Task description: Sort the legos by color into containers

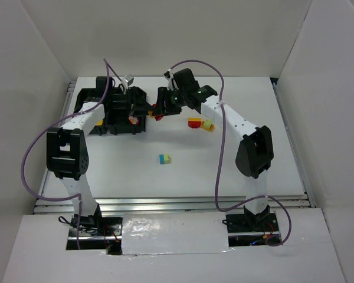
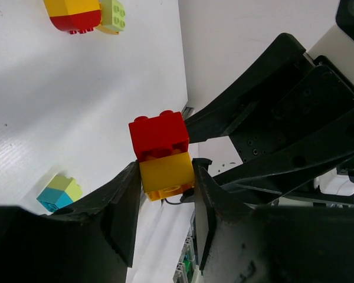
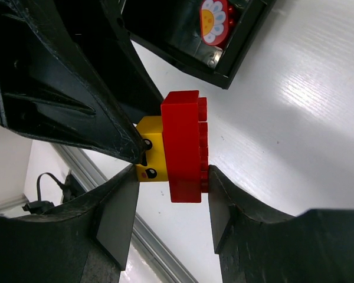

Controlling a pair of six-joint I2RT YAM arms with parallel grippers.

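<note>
Evidently a split or a handover: the red-and-yellow brick (image 2: pixel 159 147) hangs in the air just beside the tray (image 3: pixel 239 62). The left fingers (image 2: pixel 121 206) pinch its yellow half; the right fingers (image 3: pixel 115 218) pinch across the pair. Best to hold yellow firm and tilt red off. The long axis runs along the red brick, studs facing one right finger.

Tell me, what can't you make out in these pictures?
- Top view: what lies in the tray, hidden by the left arm and left gripper.
- Top view: the red-and-yellow stack, mostly covered by the right gripper.
- Right wrist view: the flower-printed piece, cut off by the top edge.
</note>
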